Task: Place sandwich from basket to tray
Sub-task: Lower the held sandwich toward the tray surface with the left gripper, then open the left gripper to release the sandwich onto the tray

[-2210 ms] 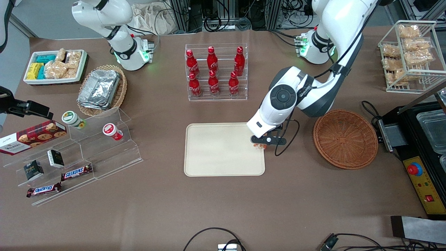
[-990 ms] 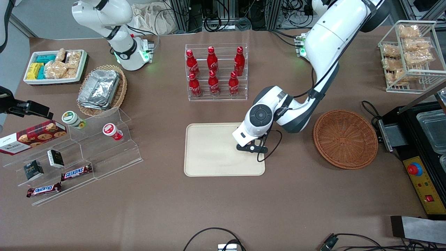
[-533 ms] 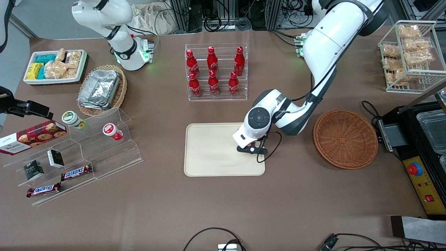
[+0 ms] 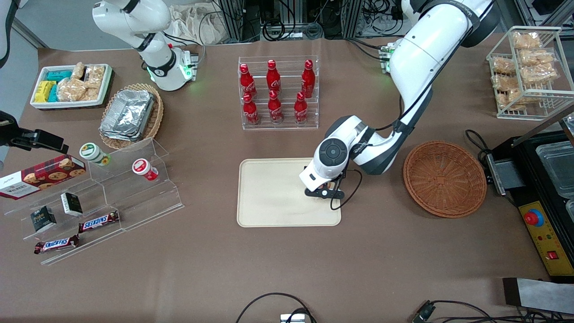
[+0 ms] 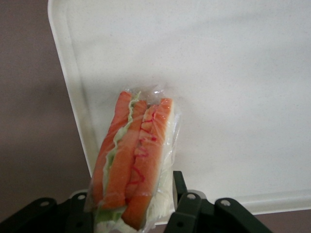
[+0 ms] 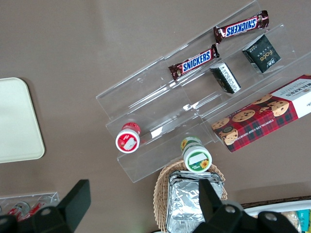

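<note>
The wrapped sandwich (image 5: 136, 160), with orange and green filling on its cut edge, stands between the fingers of my left gripper (image 5: 130, 208). The gripper is shut on the sandwich, which is low over the cream tray (image 5: 243, 73), close to the tray's rim. In the front view the gripper (image 4: 323, 192) hangs over the part of the tray (image 4: 269, 197) nearest the basket, and the wrist hides the sandwich. The round reddish-brown wicker basket (image 4: 444, 178) lies empty beside the tray, toward the working arm's end of the table.
A clear rack of red bottles (image 4: 278, 94) stands farther from the front camera than the tray. A stepped acrylic shelf with snacks (image 4: 112, 197) lies toward the parked arm's end. A wire rack of bagged pastries (image 4: 529, 67) and a black machine (image 4: 547, 188) flank the basket.
The gripper carried the sandwich from the tray's edge nearest the basket to a spot further over the tray and lower. Over the last half second it has barely moved.
</note>
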